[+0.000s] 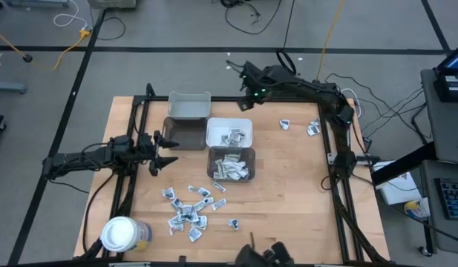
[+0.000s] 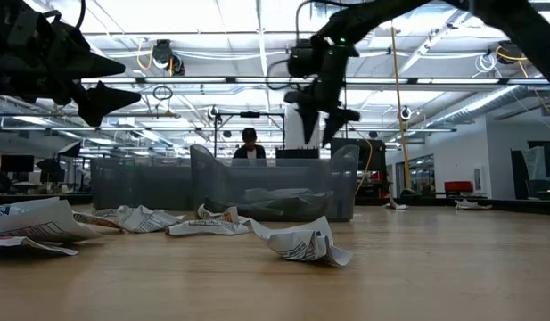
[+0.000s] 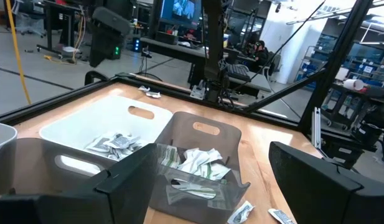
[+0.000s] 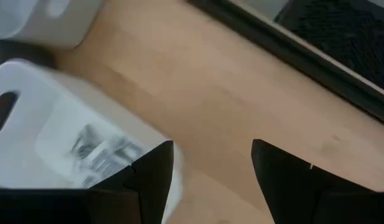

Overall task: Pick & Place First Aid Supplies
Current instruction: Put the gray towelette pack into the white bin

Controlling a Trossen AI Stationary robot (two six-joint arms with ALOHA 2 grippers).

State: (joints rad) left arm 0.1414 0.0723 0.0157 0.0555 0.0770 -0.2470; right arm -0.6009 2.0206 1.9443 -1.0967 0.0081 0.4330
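Wooden tabletop (image 1: 288,185): pale planks inside a dark frame, seen from above with four bins grouped near the centre.
Loose packets (image 1: 188,210): a scatter of small white printed packets lies toward 6 o'clock of the bins, spread flat and crumpled on the bare wood.
Far packets (image 1: 313,127): a few more lie near the 2 o'clock corner, well apart from the main scatter.
White bin (image 1: 229,132): holds several packets; it touches the dark bin at its 6 o'clock side.
Dark bin (image 1: 231,165): holds a heap of packets, some with pale-green strips.
Grey bins: one light grey bin (image 1: 188,106) at 11 o'clock of the group, one dark grey bin (image 1: 182,133) just beside it.
Left gripper (image 1: 166,150): at 9 o'clock of the bins, above the tabletop, fingers spread wide, nothing between them.
Right gripper (image 1: 247,83): at 12 o'clock of the white bin, raised above the wood, fingers apart and holding nothing.
Jar (image 1: 125,234): white-lidded, lying near the 7 o'clock corner.
Person (image 2: 249,145): visible far behind the bins in the low view.
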